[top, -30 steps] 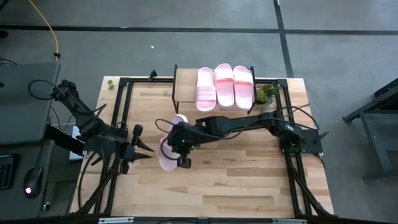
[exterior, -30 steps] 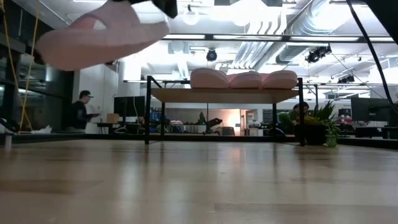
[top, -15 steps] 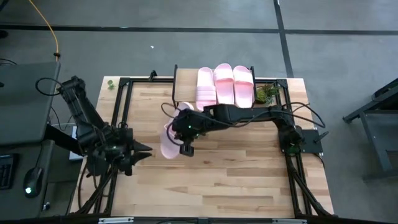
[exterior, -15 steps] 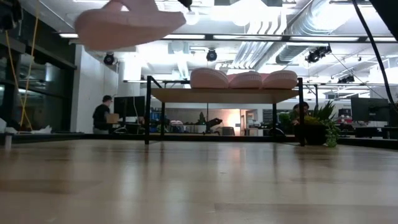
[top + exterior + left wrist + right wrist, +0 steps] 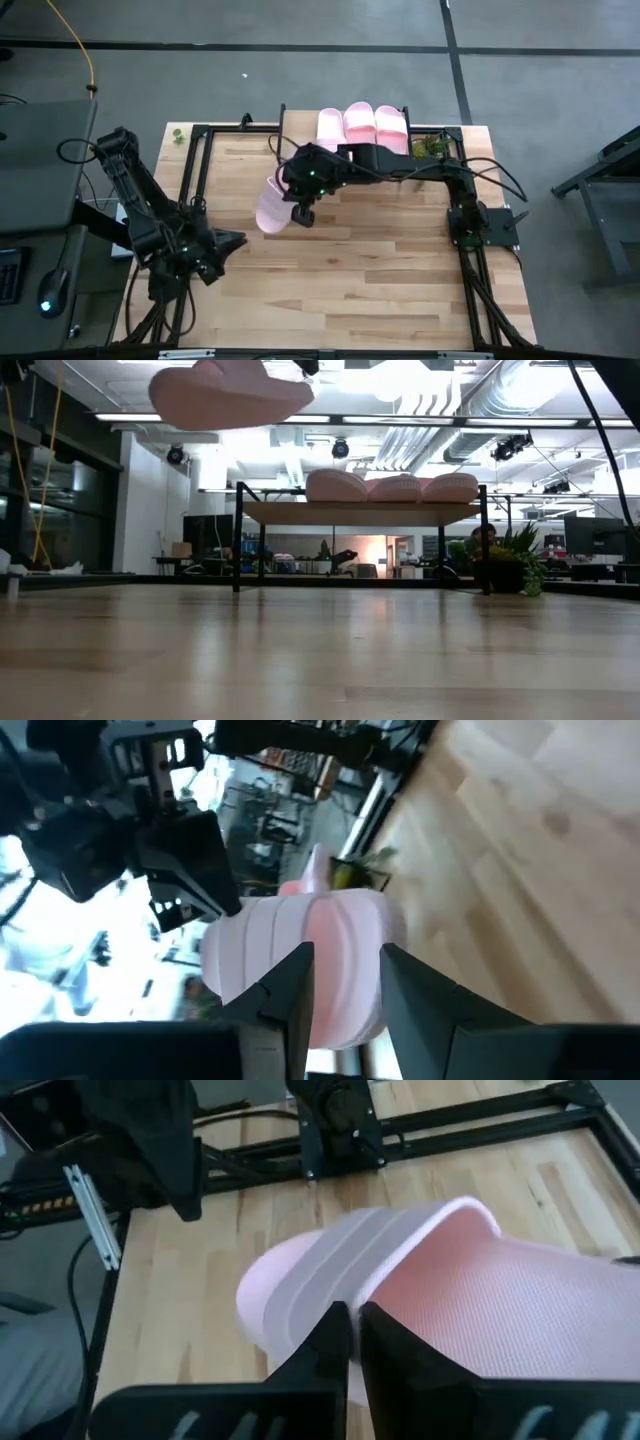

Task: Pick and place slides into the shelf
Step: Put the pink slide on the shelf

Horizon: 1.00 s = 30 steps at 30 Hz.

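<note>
The right gripper holds one pale pink slide in the air in front of the shelf's left end and is shut on it. In the low view this slide hangs high above the table, sole down and nearly level. The other three slides lie side by side on the shelf's light wood top, partly hidden by the right arm; the low view shows them on the shelf. The left gripper waits open near the table's left side, its fingers pointing at the held slide. My right gripper pinches the slide's ribbed strap at its edge between the two fingers, which stand almost together. The fingers come from above, slanting down. The slide is lifted clear of the table and hangs below the gripper, its footbed facing up.
A small potted plant stands at the shelf's right end. A black metal frame runs round the tabletop. The bare wood in the middle and near part of the table is free room. The room shows behind the shelf in the low view.
The right gripper has carried the slide up and toward the table's far edge, nearer the shelf's left end. The slide has turned from a nose-down tilt to nearly level. The left gripper has turned but stayed in about the same place.
</note>
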Tool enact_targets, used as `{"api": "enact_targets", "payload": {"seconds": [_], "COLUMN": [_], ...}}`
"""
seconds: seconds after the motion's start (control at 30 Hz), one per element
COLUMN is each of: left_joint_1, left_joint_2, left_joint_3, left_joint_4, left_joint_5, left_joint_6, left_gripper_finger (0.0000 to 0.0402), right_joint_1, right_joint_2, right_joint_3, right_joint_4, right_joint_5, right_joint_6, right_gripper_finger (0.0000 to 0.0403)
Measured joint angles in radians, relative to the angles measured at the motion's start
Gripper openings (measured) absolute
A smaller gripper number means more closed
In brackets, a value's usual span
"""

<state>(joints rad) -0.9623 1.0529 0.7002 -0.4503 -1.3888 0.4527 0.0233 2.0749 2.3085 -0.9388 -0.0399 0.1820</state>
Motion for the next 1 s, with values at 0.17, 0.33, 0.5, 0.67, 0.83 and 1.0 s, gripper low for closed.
{"api": "enact_targets", "payload": {"seconds": [0.17, 0.33, 0.5, 0.67, 0.83, 1.0], "left_joint_1": [0.000, 0.001, 0.001, 0.020, 0.061, 0.119], "left_joint_2": [0.019, 0.020, 0.020, 0.020, 0.023, 0.033], "left_joint_3": [0.000, 0.000, 0.000, 0.000, 0.000, 0.000], "left_joint_4": [0.011, 0.049, 0.102, 0.160, 0.166, 0.164], "left_joint_5": [-0.084, -0.142, -0.156, -0.161, -0.156, -0.155], "left_joint_6": [0.068, 0.127, 0.189, 0.232, 0.231, 0.231], "left_gripper_finger": [0.0102, 0.0102, 0.0102, 0.0137, 0.0206, 0.0254], "right_joint_1": [-0.034, -0.056, -0.058, -0.073, -0.093, -0.101], "right_joint_2": [-0.038, -0.071, -0.076, -0.076, -0.076, -0.076], "right_joint_3": [0.000, 0.002, 0.002, 0.002, 0.001, 0.001], "right_joint_4": [0.002, 0.004, 0.010, 0.036, 0.046, 0.050], "right_joint_5": [-0.017, -0.025, -0.052, -0.106, -0.146, -0.187], "right_joint_6": [-0.006, -0.008, -0.043, -0.059, -0.060, -0.070], "right_gripper_finger": [0.0000, 0.0000, 0.0000, 0.0000, 0.0000, 0.0000]}}
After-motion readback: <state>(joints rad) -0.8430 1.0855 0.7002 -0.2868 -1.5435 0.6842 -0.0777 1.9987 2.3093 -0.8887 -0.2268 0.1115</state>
